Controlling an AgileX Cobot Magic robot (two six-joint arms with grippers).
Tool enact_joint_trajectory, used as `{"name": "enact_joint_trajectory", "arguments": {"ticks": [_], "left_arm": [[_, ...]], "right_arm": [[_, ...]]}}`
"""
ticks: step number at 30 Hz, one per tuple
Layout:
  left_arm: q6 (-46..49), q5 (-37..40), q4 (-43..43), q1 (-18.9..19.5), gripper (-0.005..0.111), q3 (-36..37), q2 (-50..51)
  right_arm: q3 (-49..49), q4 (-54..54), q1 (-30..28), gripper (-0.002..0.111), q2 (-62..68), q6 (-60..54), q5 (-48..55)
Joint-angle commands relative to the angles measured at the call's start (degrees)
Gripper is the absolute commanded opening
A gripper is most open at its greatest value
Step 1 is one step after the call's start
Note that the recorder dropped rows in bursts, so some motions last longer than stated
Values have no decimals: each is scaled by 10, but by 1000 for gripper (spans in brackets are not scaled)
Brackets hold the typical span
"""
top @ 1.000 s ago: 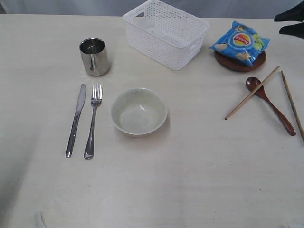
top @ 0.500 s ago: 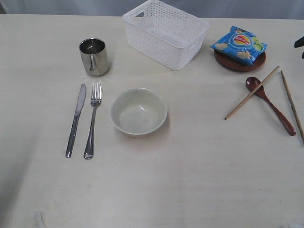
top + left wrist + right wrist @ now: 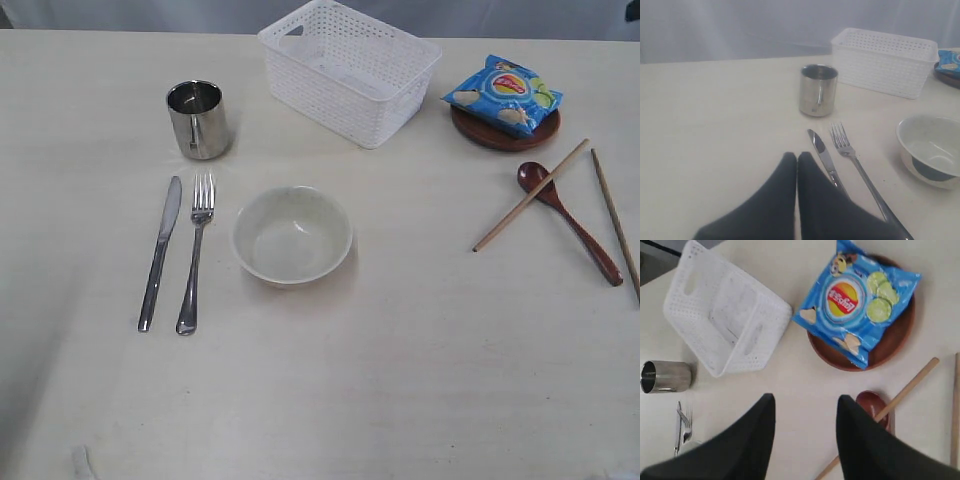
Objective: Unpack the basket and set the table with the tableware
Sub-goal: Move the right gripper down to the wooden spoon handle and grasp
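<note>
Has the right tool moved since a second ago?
Yes. The right tool has pulled back past the exterior view's right edge, away from the chips bag on the plate.

right fingers (image 3: 757,435) apart, bare counter (image 3: 805,440) between | blue chips bag (image 3: 855,300) lying on brown plate (image 3: 895,347) | white basket (image 3: 725,315) empty | steel cup (image 3: 665,376) near basket | fork (image 3: 687,425) near cup | chopstick (image 3: 907,386) crossing red-brown spoon (image 3: 870,404)

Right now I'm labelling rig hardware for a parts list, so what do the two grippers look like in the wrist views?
The left gripper has two matte black fingers, smooth and wedge-shaped, tapering to narrow tips. The right gripper has the same matte black fingers, broad at the base with rounded tips. No cables, markings or arm links show in any view.
</note>
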Motion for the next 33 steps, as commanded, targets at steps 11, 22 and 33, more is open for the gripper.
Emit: {"name": "enact_joint_trajectory", "arguments": {"ticks": [11,22,33], "left_arm": [[1,-1,2,-3,0,2,-2],[1,-1,2,-3,0,2,-2],[1,-1,2,-3,0,2,-2]], "right_arm": [[49,-204,159,38,-290,70,-114],[367,-486,323,0,-327,247,-301],[375,-551,273,0,-171,254,-283]]}}
